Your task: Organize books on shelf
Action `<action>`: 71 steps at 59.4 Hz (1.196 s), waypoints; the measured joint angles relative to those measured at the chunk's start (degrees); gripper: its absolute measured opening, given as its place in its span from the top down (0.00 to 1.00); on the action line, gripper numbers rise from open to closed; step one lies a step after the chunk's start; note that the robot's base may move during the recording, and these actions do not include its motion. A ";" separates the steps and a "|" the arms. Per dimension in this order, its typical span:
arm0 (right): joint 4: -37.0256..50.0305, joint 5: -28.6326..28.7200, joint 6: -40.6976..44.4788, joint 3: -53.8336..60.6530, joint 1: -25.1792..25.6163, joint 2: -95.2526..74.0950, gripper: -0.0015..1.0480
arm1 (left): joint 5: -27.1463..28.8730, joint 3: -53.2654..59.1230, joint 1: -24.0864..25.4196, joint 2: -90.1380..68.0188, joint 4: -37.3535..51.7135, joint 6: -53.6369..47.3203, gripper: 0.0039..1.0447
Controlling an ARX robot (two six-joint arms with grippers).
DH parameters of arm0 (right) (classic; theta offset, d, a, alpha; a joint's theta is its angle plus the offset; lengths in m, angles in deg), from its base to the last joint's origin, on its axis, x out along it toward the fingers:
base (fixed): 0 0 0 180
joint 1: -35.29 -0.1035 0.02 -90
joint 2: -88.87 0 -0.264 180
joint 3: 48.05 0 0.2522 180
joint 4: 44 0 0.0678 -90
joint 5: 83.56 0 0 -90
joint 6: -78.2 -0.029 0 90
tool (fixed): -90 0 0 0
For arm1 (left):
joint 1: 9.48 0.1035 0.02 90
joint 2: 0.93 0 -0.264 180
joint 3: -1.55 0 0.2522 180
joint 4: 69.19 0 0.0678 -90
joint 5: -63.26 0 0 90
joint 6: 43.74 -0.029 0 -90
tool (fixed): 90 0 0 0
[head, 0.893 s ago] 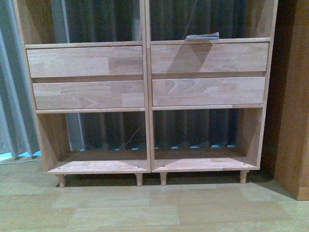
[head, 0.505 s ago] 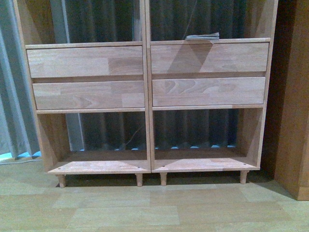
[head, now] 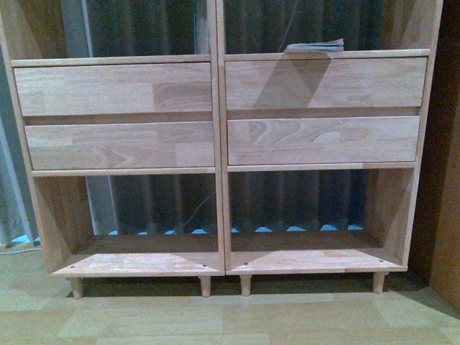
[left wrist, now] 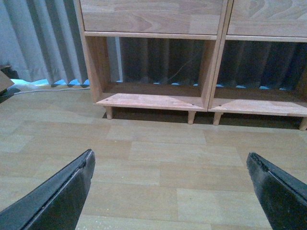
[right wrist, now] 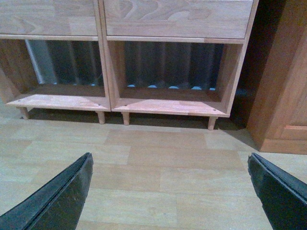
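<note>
Gaping left gripper [left wrist: 169,154], shelf [left wrist: 148,19] well ahead

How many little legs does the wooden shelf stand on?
4 legs show under the shelf: one at the left corner, two close together in the middle, and one at the right corner. More legs may be hidden behind.

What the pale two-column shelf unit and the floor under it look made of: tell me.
Pale two-column shelf unit: likely solid jointed wood, matte natural finish; grain and block seams show. Floor: wood-look planks, maybe laminate or vinyl; faint sheen, plank lines.
</note>
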 joint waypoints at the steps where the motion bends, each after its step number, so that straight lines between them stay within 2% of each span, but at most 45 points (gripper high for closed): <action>1: 0.00 0.00 0.00 0.00 0.00 0.02 0.07 | 0.00 0.00 0.00 0.00 0.00 0.00 0.07; 71: 0.00 0.02 0.00 0.02 0.00 0.07 0.07 | 0.00 0.00 0.00 0.00 0.00 0.00 0.07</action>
